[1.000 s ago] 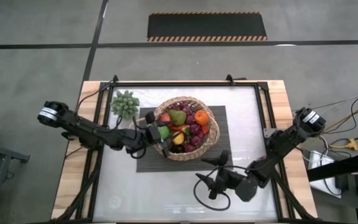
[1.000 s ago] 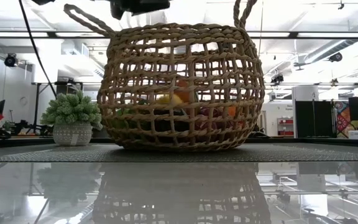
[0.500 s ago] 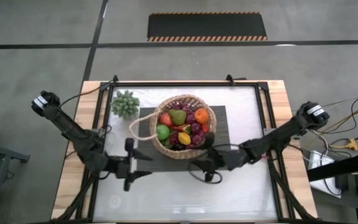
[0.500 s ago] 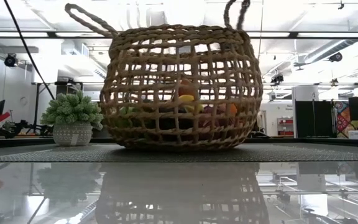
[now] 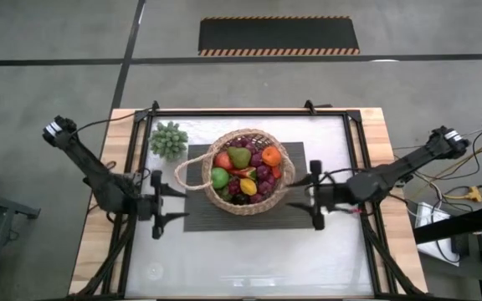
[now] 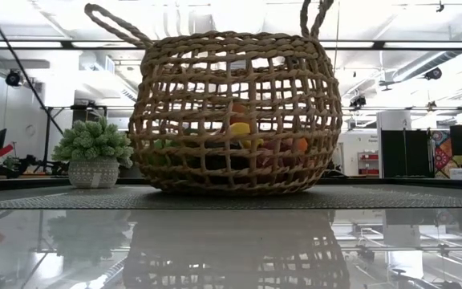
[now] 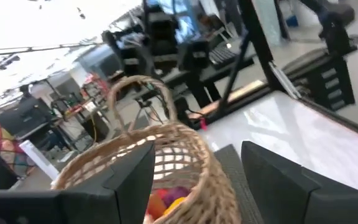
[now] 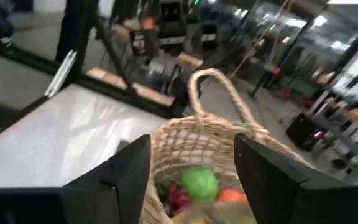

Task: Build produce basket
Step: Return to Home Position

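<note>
Tan wicker basket [image 6: 215, 48] (standing upright) holds the colourful produce [image 5: 245, 171].

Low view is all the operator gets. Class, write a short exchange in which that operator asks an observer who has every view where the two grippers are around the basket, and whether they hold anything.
Operator: I see the basket but no arms. Where is the left gripper?
Observer: The left gripper is beside the basket's left side, open and empty, not touching it.
Operator: And the right one?
Observer: The right gripper is beside the basket's right side, also open and empty, pointing at the basket.
</note>
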Tool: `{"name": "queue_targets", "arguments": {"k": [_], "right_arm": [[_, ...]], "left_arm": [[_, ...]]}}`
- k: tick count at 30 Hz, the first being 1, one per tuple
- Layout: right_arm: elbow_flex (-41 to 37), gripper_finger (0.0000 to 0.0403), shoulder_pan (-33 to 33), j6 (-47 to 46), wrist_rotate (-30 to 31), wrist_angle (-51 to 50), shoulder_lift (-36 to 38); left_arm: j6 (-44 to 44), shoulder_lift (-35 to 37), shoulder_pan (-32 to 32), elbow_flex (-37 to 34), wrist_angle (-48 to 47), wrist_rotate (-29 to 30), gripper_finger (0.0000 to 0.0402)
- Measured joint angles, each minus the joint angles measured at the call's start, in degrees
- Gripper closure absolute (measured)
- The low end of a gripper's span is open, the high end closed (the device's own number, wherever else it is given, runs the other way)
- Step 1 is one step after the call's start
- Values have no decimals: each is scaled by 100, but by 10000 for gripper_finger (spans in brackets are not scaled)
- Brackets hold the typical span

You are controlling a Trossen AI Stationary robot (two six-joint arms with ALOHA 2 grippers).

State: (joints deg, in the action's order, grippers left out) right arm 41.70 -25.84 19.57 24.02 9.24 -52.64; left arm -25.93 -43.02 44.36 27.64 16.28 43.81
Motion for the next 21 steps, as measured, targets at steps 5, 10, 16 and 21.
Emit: {"name": "queue_targets", "arguments": {"k": [5, 10, 16, 21], "right_arm": [[-1317, 201, 110, 412, -75, 1428, 887], [-2394, 229, 131, 617, -397, 2865, 1554], [-3160, 264, 201, 905, -451, 3518, 2259], [-3546, 298, 381, 1049, -449, 3522, 2959]], "left_arm": [[-11, 1032, -217, -799, 409, -10, 180], [-26, 1861, -279, -1626, 701, -34, 180], [-355, 3184, -280, -2291, 774, -15, 180], [-600, 4182, -290, -2702, 750, 13, 180]]}}
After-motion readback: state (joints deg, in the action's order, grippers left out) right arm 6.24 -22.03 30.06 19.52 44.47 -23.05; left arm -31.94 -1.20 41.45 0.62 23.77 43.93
